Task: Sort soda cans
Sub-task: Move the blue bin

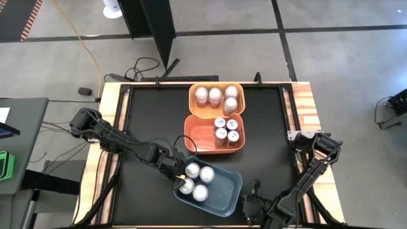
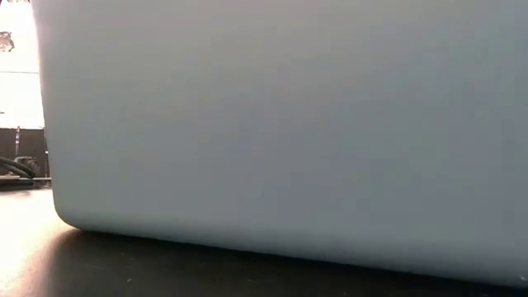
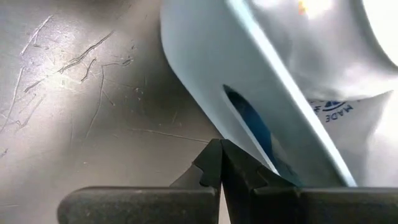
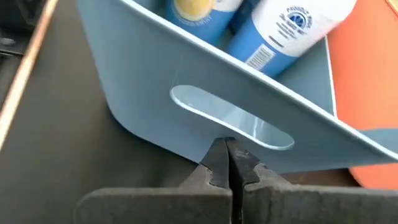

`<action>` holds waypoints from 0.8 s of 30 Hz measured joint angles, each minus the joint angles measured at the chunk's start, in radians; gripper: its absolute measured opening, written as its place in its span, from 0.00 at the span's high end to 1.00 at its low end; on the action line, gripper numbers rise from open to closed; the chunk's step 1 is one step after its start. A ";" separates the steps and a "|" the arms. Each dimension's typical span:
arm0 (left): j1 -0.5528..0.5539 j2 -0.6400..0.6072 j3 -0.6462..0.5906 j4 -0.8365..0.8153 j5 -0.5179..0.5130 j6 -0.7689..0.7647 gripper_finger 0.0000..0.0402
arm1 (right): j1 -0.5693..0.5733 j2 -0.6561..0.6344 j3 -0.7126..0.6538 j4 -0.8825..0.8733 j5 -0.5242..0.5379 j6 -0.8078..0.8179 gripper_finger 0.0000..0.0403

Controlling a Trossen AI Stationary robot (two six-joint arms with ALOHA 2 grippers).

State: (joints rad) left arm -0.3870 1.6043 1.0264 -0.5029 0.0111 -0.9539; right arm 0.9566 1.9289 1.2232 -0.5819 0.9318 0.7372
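A blue bin (image 1: 222, 191) stands near the table's front with several silver-topped soda cans (image 1: 206, 173) upright in it. Its wall (image 2: 280, 124) fills the low view. My left gripper (image 1: 180, 178) is shut at the bin's left end, its tips (image 3: 221, 152) beside the end wall's handle slot (image 3: 249, 118). My right gripper (image 1: 253, 194) is shut at the bin's right end, its tips (image 4: 227, 149) just under that wall's handle slot (image 4: 230, 118). Blue-labelled cans (image 4: 286, 25) show over the rim. My left gripper's shut fingertips (image 3: 211, 162) stand at the foot of the blue bin's left end wall (image 3: 205, 93), slanting down from the table's left; I cannot tell whether they touch it. My right gripper's shut fingertips (image 4: 217, 155) stand before the right end wall (image 4: 155, 130) below the slot, slanting down from the right; I cannot tell whether they touch.
An orange bin (image 1: 197, 137) with several cans stands just behind the blue bin, close to its far side (image 4: 367, 81). A yellow-orange bin (image 1: 194, 102) with several cans sits behind that. Bare black table (image 1: 146, 121) lies left and right of the bins.
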 joint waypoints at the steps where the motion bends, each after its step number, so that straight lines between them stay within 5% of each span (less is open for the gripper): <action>1: 0.000 0.000 0.000 0.001 -0.002 0.000 1.00 | -0.006 0.000 -0.001 -0.015 0.002 0.011 1.00; 15: -0.001 0.000 -0.001 0.059 -0.074 0.000 1.00 | -0.045 0.000 -0.003 -0.350 0.033 0.289 1.00; 24: 0.000 0.001 -0.001 0.087 -0.142 0.003 1.00 | -0.049 0.001 -0.003 -0.396 0.038 0.340 1.00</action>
State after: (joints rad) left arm -0.3870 1.6055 1.0252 -0.4158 -0.1308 -0.9505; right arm 0.9077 1.9297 1.2198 -0.9779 0.9699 1.0774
